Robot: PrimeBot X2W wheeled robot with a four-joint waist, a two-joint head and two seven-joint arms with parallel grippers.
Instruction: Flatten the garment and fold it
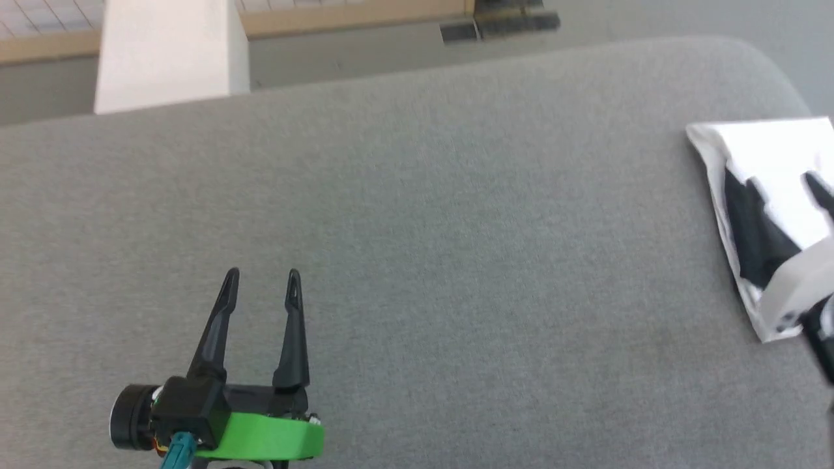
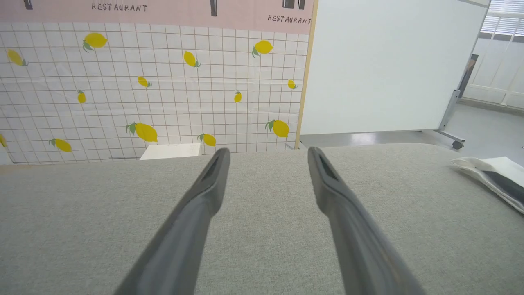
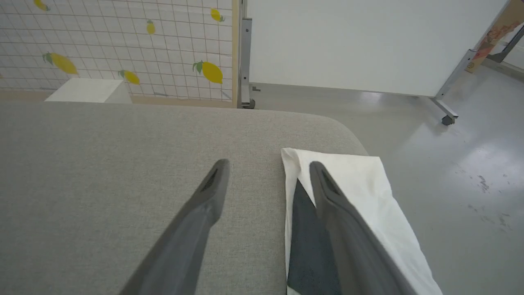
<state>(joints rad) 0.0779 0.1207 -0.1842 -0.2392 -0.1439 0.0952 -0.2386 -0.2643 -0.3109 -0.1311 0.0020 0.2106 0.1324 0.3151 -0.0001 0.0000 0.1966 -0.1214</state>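
The garment (image 1: 762, 156) is lying folded into a narrow packet at the far right corner of the table (image 1: 456, 228), with its long side running along the table's right edge. White cloth is showing on the outside, with a black panel exposed along the middle (the chest print is not discernible).

The left gripper (image 1: 262, 275) is hovering over the near left part of the table, well apart from the garment. Its fingers (image 1: 291, 326) are pointing toward the table's far edge. They are standing spread and released, with bare grey table cover showing between them.

The right gripper (image 3: 268, 164) is reaching over the table's right side, at the garment. Its fingers are also standing apart and released, grasping nothing. One is lying over bare table just beside the garment, and the other is crossing the black panel. Whether that finger is touching the cloth cannot be determined. In the head view this arm is appearing as a blurred pale forearm (image 1: 791, 286) over the garment's near end.
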